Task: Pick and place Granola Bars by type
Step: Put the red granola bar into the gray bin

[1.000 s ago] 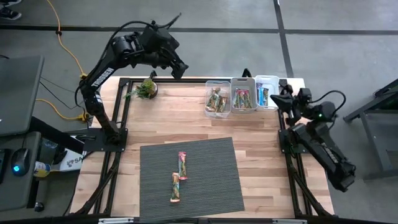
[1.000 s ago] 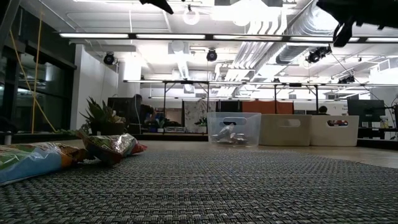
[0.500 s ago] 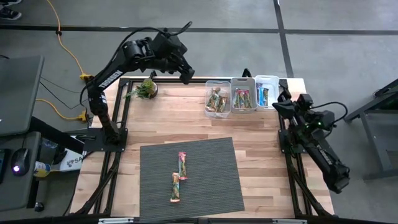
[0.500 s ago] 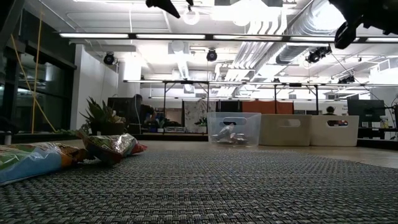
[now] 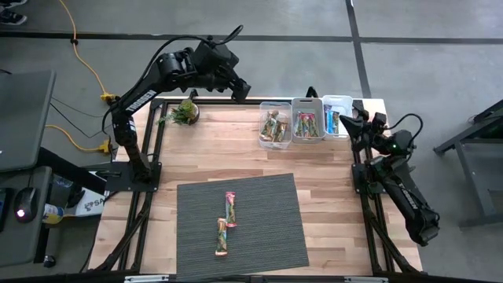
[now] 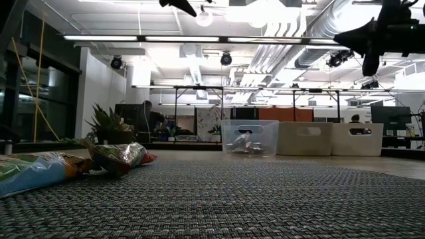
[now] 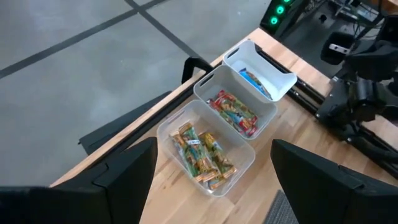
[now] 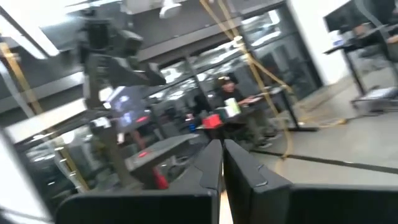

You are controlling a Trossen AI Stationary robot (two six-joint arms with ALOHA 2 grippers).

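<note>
wood table [image 5: 204, 149], grey mat [image 5: 259, 228] at 6 o'clock with two granola bars [image 5: 226, 224] end to end. three bins [image 5: 305, 119] at 1 o'clock, bars sorted inside. left gripper [image 5: 248, 90] spread wide, empty, at 12. right gripper [image 5: 346, 119] clenched, empty, at 2.

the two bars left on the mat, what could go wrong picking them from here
1. The two bars lie end to end, seemingly touching, on the mat; grabbing one may drag the other.
2. The three bins stand close together, so a bar could drop into the wrong one.
3. The open left gripper hangs near the plant; its sweep to the mat might clip it.
</note>
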